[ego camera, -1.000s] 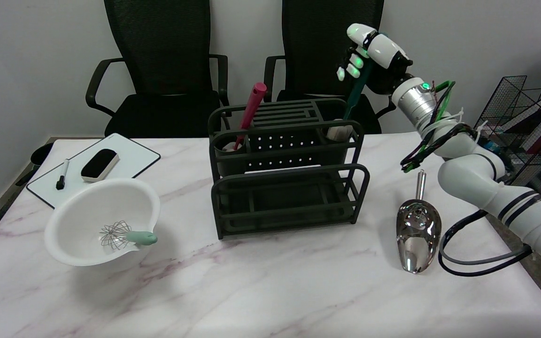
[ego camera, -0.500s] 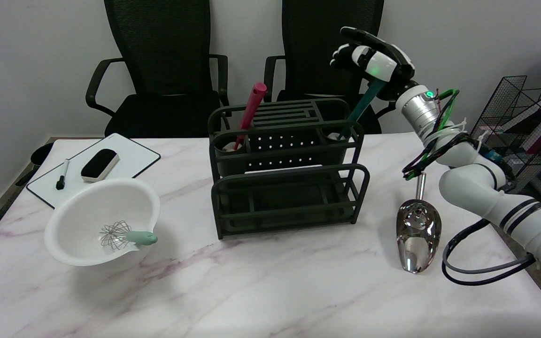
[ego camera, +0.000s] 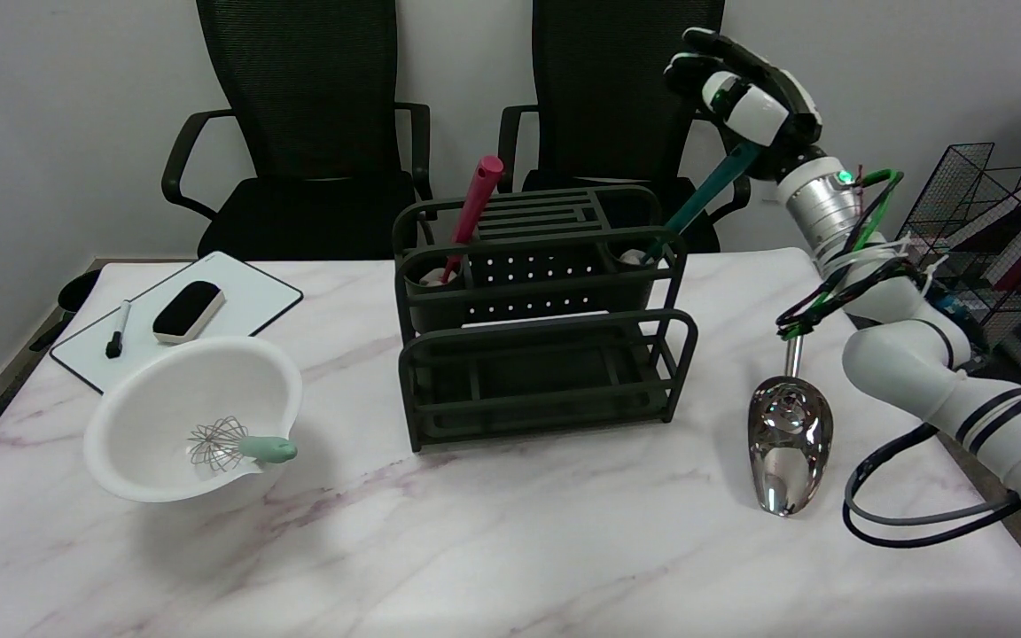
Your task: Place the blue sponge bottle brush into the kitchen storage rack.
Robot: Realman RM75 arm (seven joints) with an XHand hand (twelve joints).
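At nine o'clock on the counter (ego camera: 510, 549) sits a white bowl (ego camera: 169, 390) with a small whisk (ego camera: 240, 446) inside it, and behind it, toward ten o'clock, a whiteboard (ego camera: 249, 297) carrying an eraser (ego camera: 188, 311) and a marker (ego camera: 117, 329).

In the middle stands the kitchen storage rack (ego camera: 546, 354), dark and two-tiered. A red-handled brush (ego camera: 473, 215) stands in its upper left cup. The blue sponge bottle brush (ego camera: 697, 199) has its pale sponge end down in the upper right cup, at about one o'clock of the rack, and its teal handle leans out and up toward two o'clock.

At the top of that handle is the robot hand (ego camera: 745, 89). Its fingers are stretched out rather than curled round the handle, so it looks released. The top of the handle runs under the palm, though, and I cannot tell whether anything touches it there.

Lower right, at four o'clock, a shiny metal scoop (ego camera: 788, 447) lies on the counter.

By my reading the placing step is at its end: the brush is in the rack and resting on the cup's rim. The next move calls for lifting the hand clear, up and away toward two o'clock, without catching the leaning handle and levering the sponge out of the cup.
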